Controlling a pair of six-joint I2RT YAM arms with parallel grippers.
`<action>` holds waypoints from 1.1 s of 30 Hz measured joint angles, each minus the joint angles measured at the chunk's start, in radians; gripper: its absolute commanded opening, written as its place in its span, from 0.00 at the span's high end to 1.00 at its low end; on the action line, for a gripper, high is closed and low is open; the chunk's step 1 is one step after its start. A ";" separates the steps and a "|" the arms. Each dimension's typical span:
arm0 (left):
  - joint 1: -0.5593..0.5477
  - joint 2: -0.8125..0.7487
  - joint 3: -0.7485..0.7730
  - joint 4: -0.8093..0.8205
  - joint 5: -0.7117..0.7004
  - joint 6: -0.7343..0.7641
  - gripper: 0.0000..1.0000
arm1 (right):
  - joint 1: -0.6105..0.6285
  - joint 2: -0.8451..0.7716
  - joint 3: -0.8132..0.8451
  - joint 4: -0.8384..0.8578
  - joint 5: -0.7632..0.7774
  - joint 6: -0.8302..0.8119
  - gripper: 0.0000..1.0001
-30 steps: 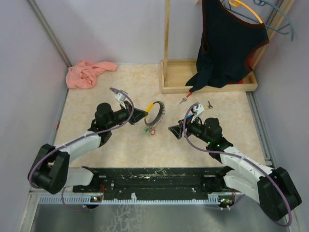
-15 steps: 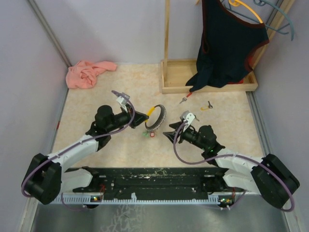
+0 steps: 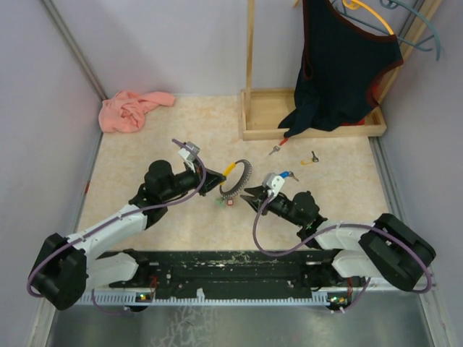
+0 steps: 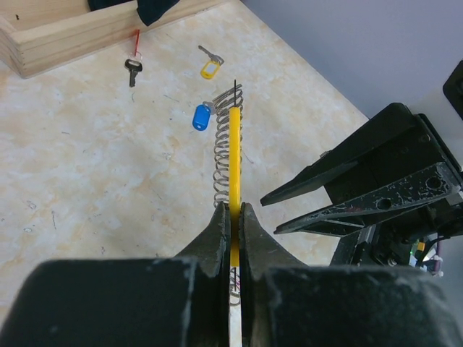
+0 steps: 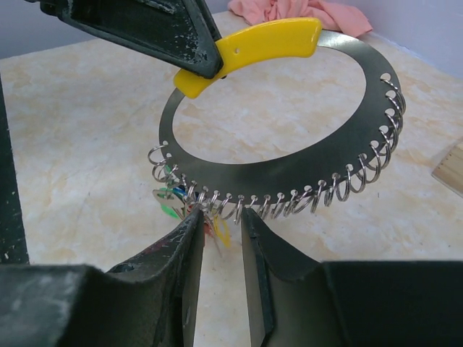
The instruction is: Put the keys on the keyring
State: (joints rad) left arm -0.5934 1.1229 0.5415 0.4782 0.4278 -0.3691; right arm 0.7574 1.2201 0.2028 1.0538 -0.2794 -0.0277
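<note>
Yellow plastic forms the handle [image 4: 235, 155] of the keyring [image 5: 289, 173], a flat metal band edged with many small wire loops. The left gripper [image 4: 233, 210] is clenched on that handle and holds the keyring on edge near the middle of the overhead frame. The right gripper [image 5: 221, 217] sits just under the band's lower edge. Its jaws are parted by a narrow gap and grasp nothing, and a few loops hang at that gap. Green and red tags [image 5: 170, 206] dangle from the loops at the lower left of the right wrist view. Loose on the tabletop lie a blue-tagged key well to the right of the band, and a yellow-tagged key [image 4: 209, 69] and a red-tagged key [image 4: 132, 66] farther up, near the wooden tray [image 3: 249, 134]. A pink cloth [image 3: 130, 110] lies at the upper left of the overhead frame.
</note>
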 measured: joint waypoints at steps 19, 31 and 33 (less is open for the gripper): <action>-0.031 -0.018 0.000 0.005 -0.042 -0.001 0.99 | 0.013 0.108 -0.007 0.068 0.014 -0.040 0.77; -0.036 -0.022 0.000 0.015 -0.047 -0.017 0.99 | 0.019 0.138 -0.006 0.102 0.021 -0.040 0.72; -0.039 -0.022 0.000 0.016 -0.050 -0.019 0.99 | 0.019 0.138 -0.006 0.113 0.021 -0.040 0.69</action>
State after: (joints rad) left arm -0.6323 1.1011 0.5419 0.4938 0.3779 -0.3882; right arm 0.7769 1.3582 0.1970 1.1664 -0.2584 -0.0677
